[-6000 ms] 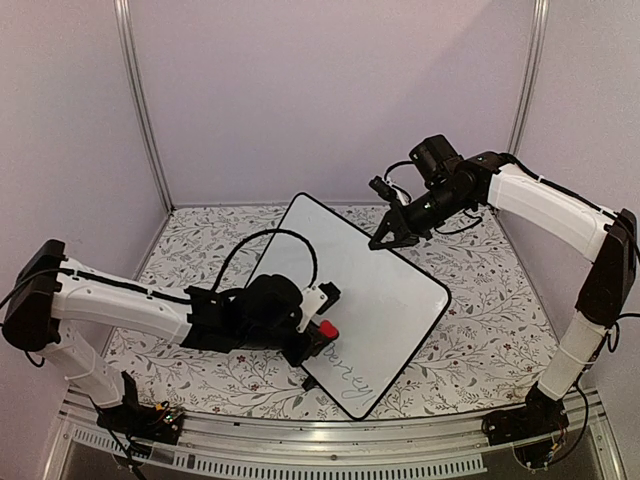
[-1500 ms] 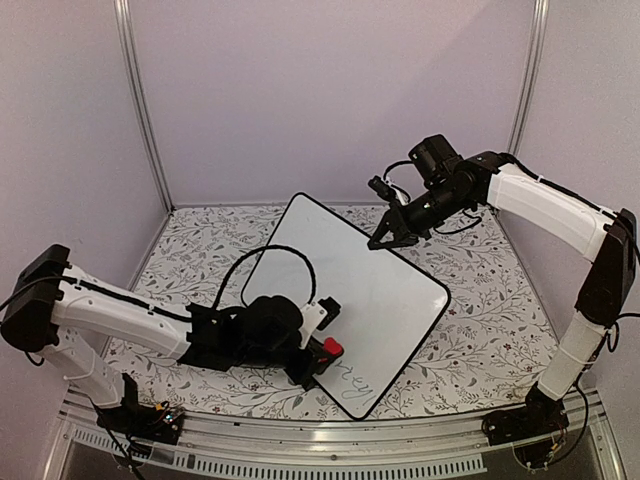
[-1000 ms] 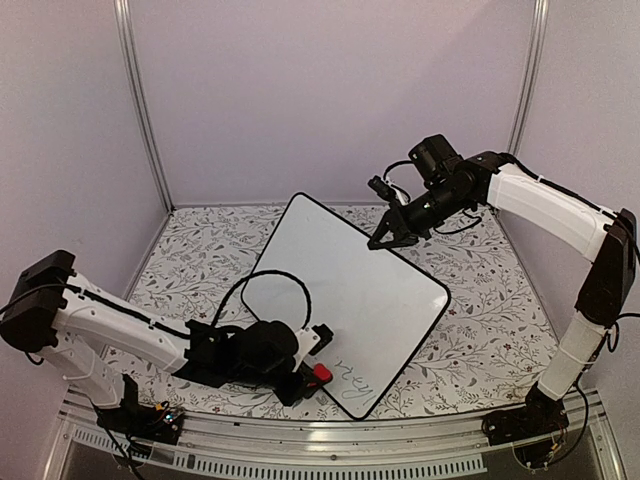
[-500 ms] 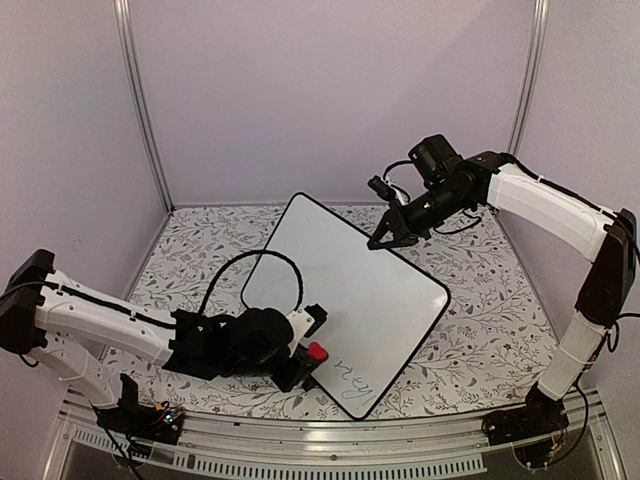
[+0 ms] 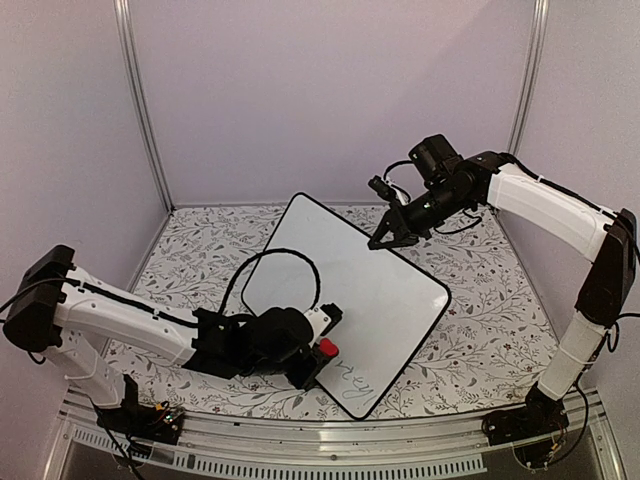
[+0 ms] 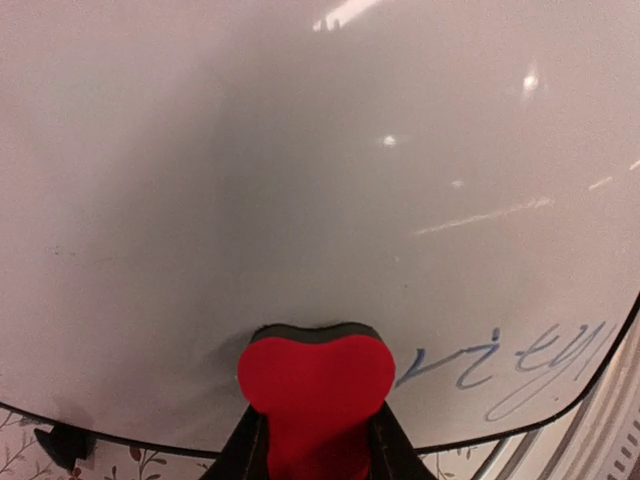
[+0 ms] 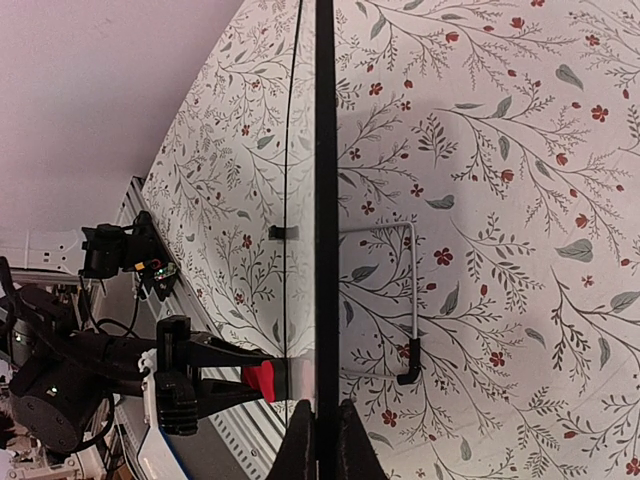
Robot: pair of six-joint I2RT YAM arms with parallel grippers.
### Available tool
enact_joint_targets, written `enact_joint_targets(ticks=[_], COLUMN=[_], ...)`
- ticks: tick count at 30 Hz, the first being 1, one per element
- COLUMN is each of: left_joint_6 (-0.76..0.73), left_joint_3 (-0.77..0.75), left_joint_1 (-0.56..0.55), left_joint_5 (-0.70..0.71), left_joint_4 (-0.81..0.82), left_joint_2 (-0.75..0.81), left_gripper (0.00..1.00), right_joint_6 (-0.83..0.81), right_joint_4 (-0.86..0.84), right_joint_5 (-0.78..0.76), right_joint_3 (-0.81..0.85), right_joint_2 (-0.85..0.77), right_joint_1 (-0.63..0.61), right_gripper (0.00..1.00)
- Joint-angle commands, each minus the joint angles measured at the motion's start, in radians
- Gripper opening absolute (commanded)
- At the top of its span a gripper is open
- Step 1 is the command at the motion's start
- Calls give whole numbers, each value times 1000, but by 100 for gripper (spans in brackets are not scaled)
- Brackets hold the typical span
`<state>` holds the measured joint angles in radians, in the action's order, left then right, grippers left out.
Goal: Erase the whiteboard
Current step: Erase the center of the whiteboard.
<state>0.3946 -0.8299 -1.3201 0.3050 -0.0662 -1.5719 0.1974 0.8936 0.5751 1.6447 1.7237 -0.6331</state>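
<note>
Mid-wipe, the left hand point(image 6: 315, 445) clamps the red eraser point(image 6: 315, 380), apparently touching the whiteboard point(image 5: 375, 285) whose rim the right hand point(image 5: 391, 238) pinches; next, sweep the handwriting point(image 6: 510, 355).

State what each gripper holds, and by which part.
Left gripper: the red eraser, clamped by its rear sides. Right gripper: the whiteboard, pinched at its far rim.

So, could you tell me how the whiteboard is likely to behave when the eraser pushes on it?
Probably stiff: the whiteboard looks dead straight edge-on. Its glossy face suggests the red eraser glides easily. With only a thin wire stand behind it, it might shift or tip, which is likely why the right gripper clamps its rim.
</note>
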Motion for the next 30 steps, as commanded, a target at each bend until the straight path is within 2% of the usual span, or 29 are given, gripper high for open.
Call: enact_joint_targets(ticks=[1, 12, 19, 24, 30], left_joint_6=[-6, 16, 40, 33, -23], left_joint_3=[-3, 87, 97, 114, 33], left_joint_1=[3, -9, -9, -9, -7], left_joint_5=[-55, -159, -101, -53, -29], left_joint_4=[22, 49, -34, -9, 0], left_joint_2=[-52, 28, 24, 123, 118], left_gripper=[0, 0, 0, 0, 0], right_joint_6=[-31, -31, -31, -31, -32], right_joint_4=[56, 56, 57, 56, 56], right_joint_5=[23, 23, 23, 25, 24], right_joint_3=[-8, -5, -3, -1, -3], right_joint_2=[30, 34, 37, 39, 38], right_joint_1=[-38, -39, -39, -39, -39], right_gripper=[0, 0, 0, 0, 0])
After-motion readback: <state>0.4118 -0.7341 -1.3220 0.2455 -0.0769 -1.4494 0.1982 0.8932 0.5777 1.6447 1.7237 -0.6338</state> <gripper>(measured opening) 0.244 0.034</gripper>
